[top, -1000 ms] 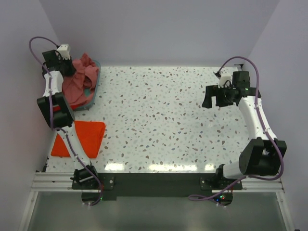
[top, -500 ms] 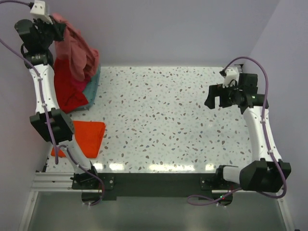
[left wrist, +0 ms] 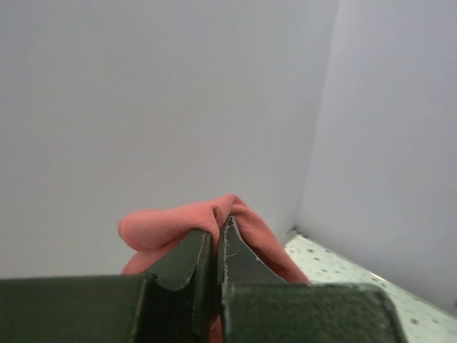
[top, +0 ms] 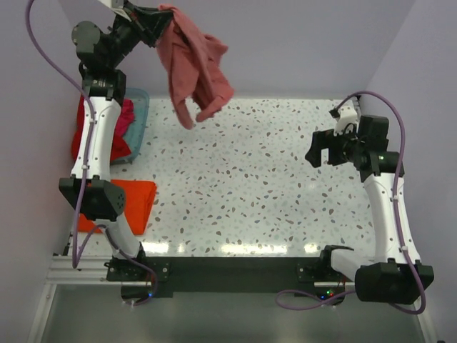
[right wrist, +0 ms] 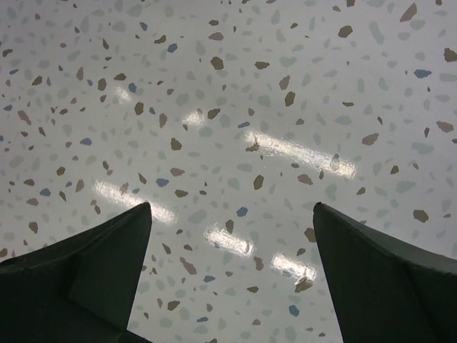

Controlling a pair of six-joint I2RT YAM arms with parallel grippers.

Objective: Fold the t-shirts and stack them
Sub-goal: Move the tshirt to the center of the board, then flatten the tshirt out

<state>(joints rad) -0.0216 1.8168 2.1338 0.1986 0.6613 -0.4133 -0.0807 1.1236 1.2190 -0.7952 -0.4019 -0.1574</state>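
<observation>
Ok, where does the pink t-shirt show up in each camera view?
Top external: upper left, the pink t-shirt hangs in the air from the left gripper, above the far left part of the table.
Left wrist: lower centre, a fold of it is pinched between the shut fingers.
Right wrist: not in it.
Shared landmark: the speckled table, lower right in the left wrist view, filling the right wrist view.

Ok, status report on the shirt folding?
Left gripper shut on pink t-shirt, hanging clear of the table. Right gripper open, empty. One orange t-shirt folded near left. Nothing in the way.
</observation>
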